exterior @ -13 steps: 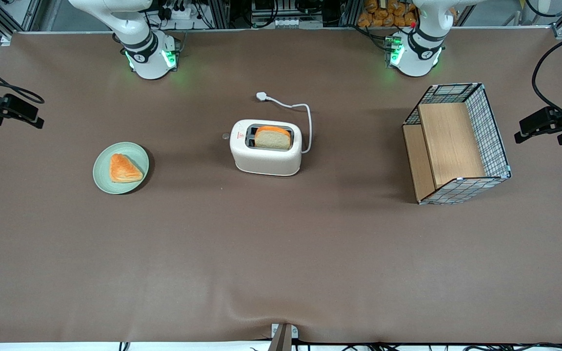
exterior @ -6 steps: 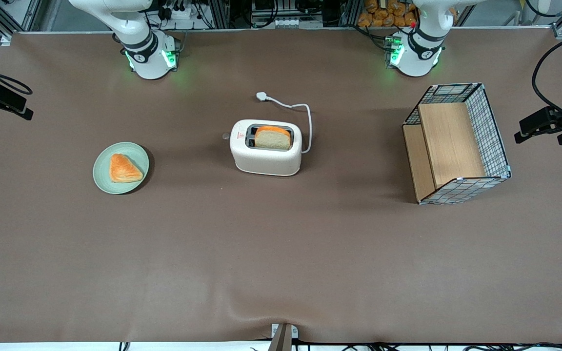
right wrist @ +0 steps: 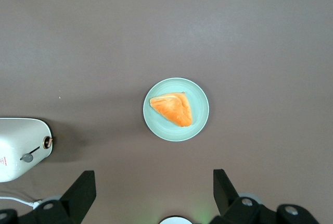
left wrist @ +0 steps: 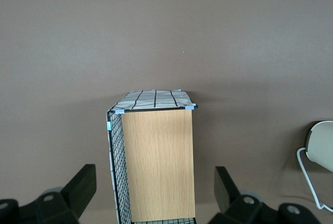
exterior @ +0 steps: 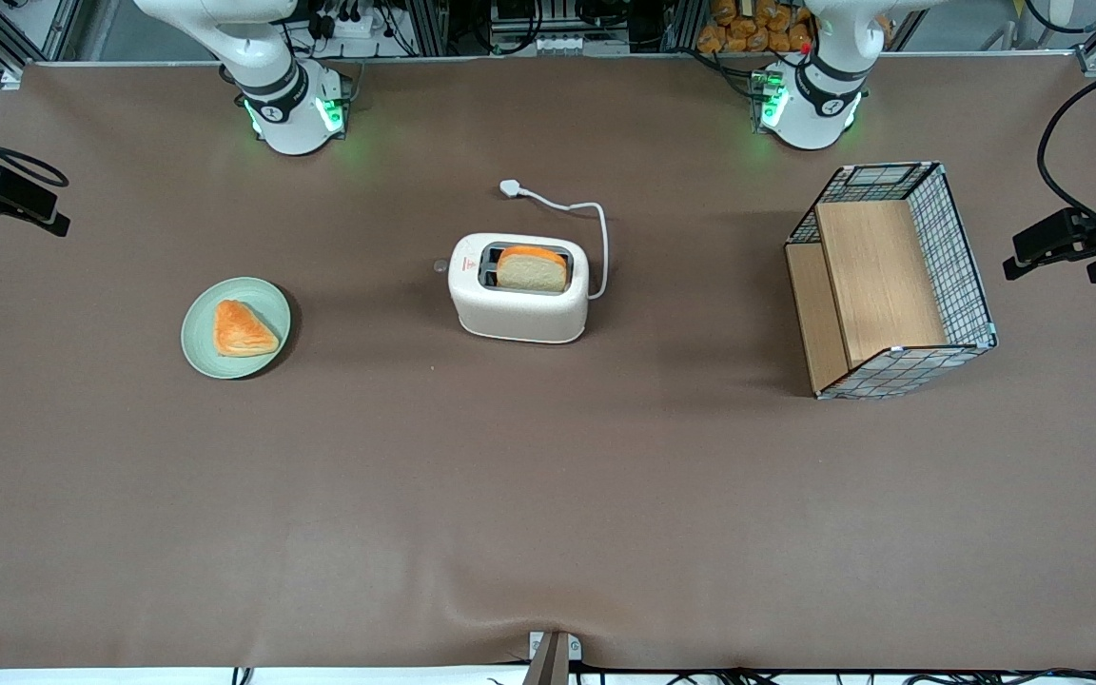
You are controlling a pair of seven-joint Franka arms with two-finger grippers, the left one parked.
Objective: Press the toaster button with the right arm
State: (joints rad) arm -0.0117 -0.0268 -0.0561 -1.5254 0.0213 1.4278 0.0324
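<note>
End effector [right wrist: 151,195] held high, spread wide, empty

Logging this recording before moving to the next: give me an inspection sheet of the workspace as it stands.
Surface: brown table cover, wrinkled at the edge nearest the front camera.
Job's things: toaster mid-table, bread slice in one slot; toaster button untouched.
Clutter: green plate with pastry; wire basket holding wooden shelf.
Tool: right arm's tool open, high above the plate, away from the toaster.
Cables: white cord, plug lying loose.
Surroundings: frame rails and wiring at the arm bases.
</note>
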